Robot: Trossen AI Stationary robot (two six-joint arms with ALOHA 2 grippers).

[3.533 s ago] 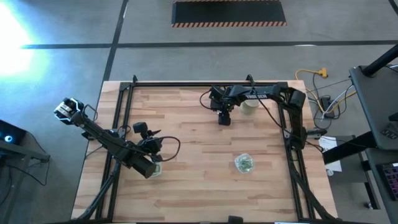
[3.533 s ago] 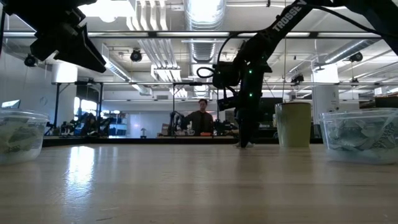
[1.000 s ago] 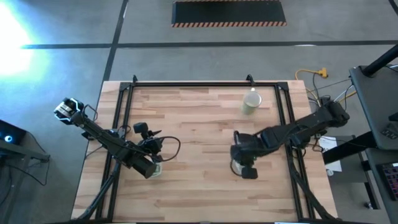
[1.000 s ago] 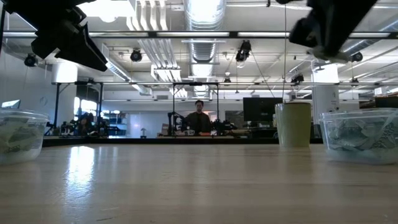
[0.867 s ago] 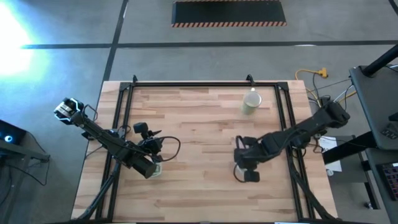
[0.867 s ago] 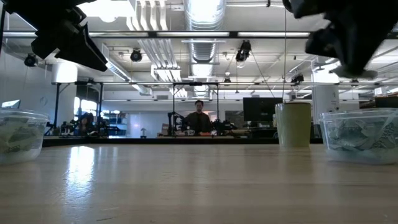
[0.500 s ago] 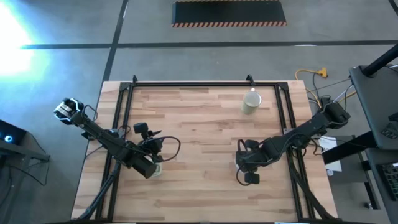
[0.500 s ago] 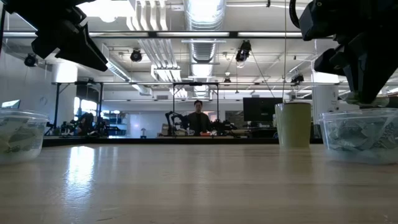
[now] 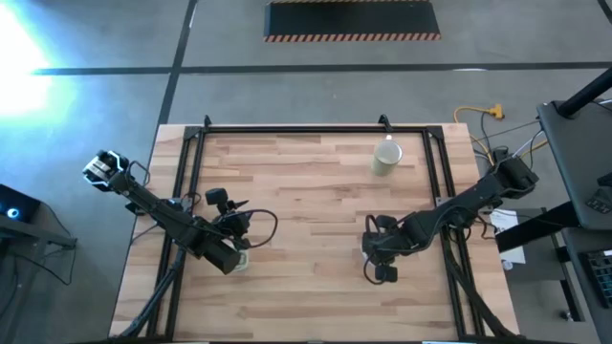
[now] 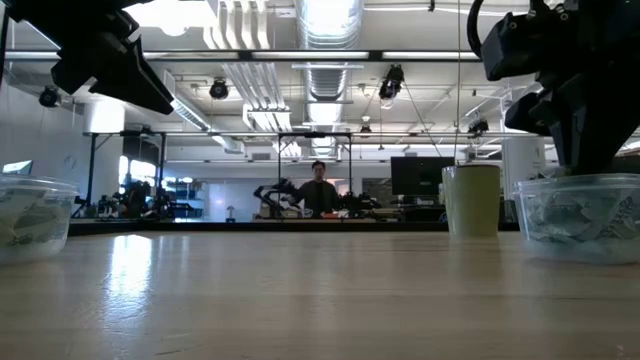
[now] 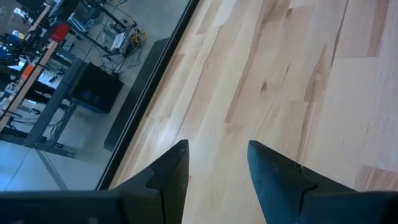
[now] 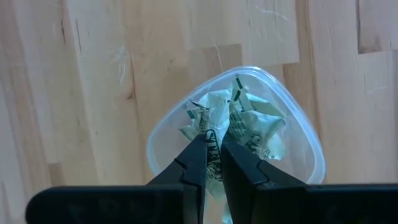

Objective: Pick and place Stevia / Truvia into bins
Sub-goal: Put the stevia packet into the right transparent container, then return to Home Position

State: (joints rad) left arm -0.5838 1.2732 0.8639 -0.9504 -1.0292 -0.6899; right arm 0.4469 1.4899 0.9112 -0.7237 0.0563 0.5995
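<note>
The right clear tub (image 12: pixel 292 134) stands on the table and holds several green-and-white Stevia sachets (image 12: pixel 258 127); it also shows in the low view (image 10: pixel 580 215). My right gripper (image 12: pixel 212 163) hangs just above it, shut on one sachet; it shows in the high view (image 9: pixel 380 260) too. The left clear tub (image 10: pixel 30 215), also with sachets, stands near the table's left side, partly under my left arm (image 9: pixel 239 262). My left gripper (image 11: pixel 217 165) is open and empty above bare wood. My right gripper pinches a sachet (image 12: pixel 212 152) between its two fingers, which come from above and point down into the right tub's opening. The sachet stands on edge between the fingers, over the heap of sachets; whether its lower end touches them I cannot tell.
A beige round cup (image 9: pixel 386 158) stands at the far right of the table, also seen in the low view (image 10: pixel 472 200). Black frame rails (image 9: pixel 191 182) run along the table's left, right and far edges. A person stands in the room beyond (image 10: pixel 320 190).
My right gripper has moved a long way toward the table's near edge and risen a little, over the right tub, until its fingers reach about the tub's rim.
</note>
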